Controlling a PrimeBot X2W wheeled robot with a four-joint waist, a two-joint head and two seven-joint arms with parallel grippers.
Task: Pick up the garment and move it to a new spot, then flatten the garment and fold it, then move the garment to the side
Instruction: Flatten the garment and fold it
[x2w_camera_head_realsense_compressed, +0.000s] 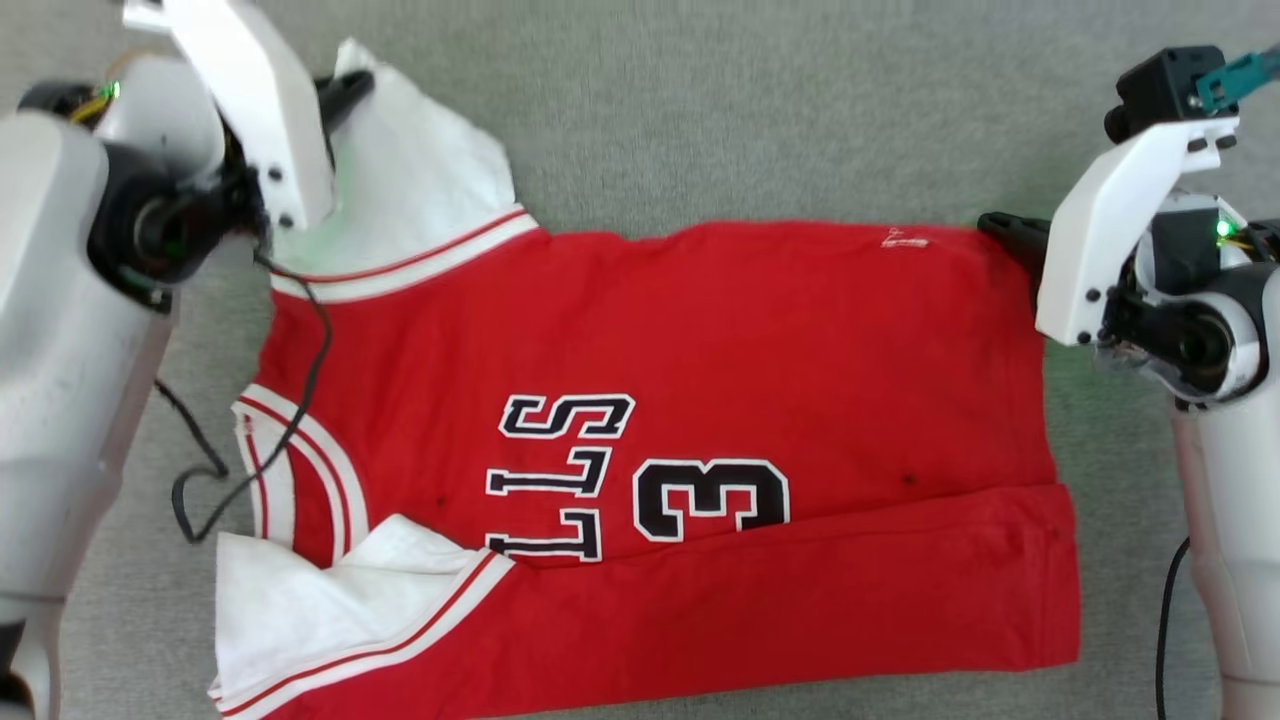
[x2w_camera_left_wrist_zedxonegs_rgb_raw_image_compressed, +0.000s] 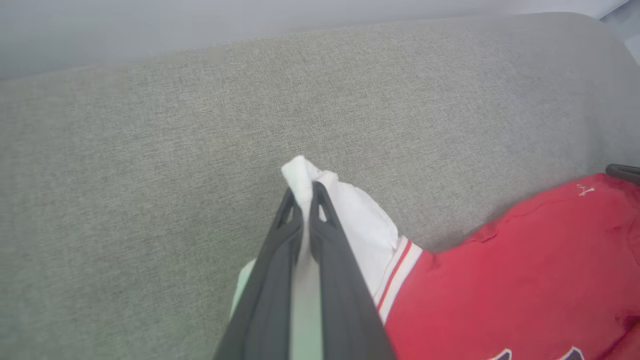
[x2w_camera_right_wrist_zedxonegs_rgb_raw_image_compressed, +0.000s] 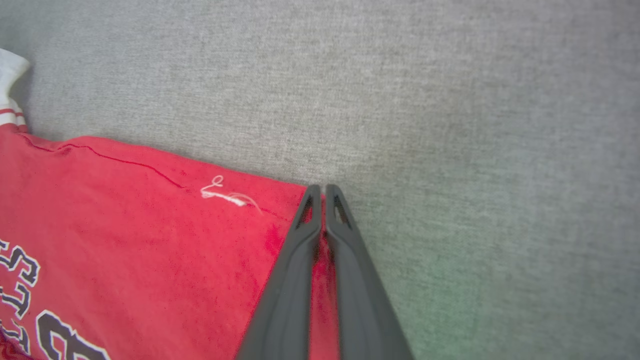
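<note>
The garment (x2w_camera_head_realsense_compressed: 650, 400), a red jersey with white sleeves and black letters and a 3, lies spread on the grey fabric surface, its near edge folded up over the body. My left gripper (x2w_camera_left_wrist_zedxonegs_rgb_raw_image_compressed: 304, 192) is shut on the tip of the far white sleeve (x2w_camera_left_wrist_zedxonegs_rgb_raw_image_compressed: 360, 220); in the head view it sits at the upper left (x2w_camera_head_realsense_compressed: 350, 90). My right gripper (x2w_camera_right_wrist_zedxonegs_rgb_raw_image_compressed: 323, 192) is shut on the red far corner of the hem (x2w_camera_right_wrist_zedxonegs_rgb_raw_image_compressed: 280, 230), at the right edge of the garment (x2w_camera_head_realsense_compressed: 995, 228). The near sleeve (x2w_camera_head_realsense_compressed: 320, 610) lies crumpled at the lower left.
Grey woven surface (x2w_camera_head_realsense_compressed: 750, 110) extends beyond the garment on the far side and to the right. A loose black cable (x2w_camera_head_realsense_compressed: 215, 480) hangs from my left arm beside the collar. My pale forearms stand at both sides of the head view.
</note>
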